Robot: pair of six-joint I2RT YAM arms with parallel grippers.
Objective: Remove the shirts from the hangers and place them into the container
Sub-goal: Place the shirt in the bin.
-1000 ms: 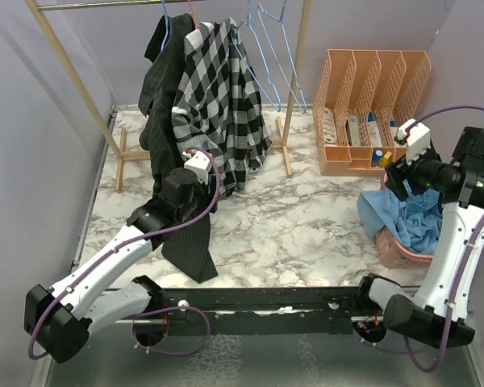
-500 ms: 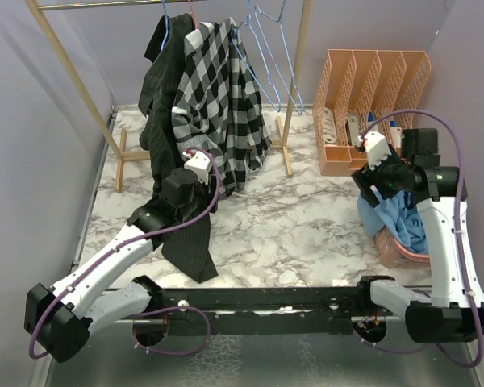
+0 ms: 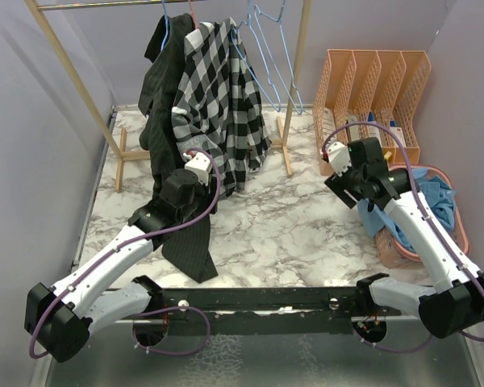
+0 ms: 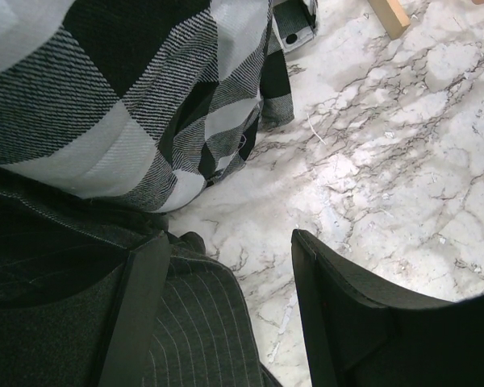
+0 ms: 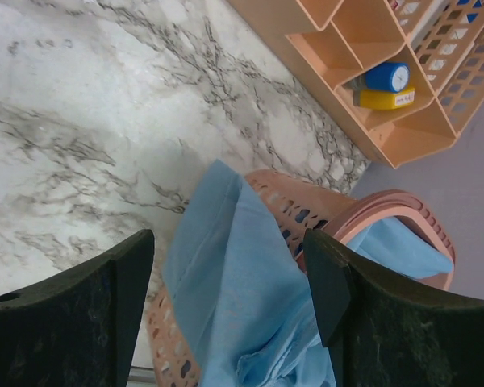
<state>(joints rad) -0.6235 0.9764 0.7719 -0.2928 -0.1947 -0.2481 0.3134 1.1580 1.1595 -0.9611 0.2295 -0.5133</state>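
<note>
The right tool (image 5: 226,266), spread and empty, has come down to the basket's rim, its jaws astride the light blue shirt (image 3: 431,197) draped over it, while the left tool (image 4: 226,250) waits spread at the hanging pinstriped shirt (image 4: 185,339).

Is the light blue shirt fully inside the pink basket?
Partly out: the light blue shirt drapes over the rim of the basket, down its lattice side.

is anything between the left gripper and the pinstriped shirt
Nothing visible does. The left gripper is open, and the pinstriped shirt lies partly between its jaws in the wrist view; the checked shirt hangs next to it.
</note>
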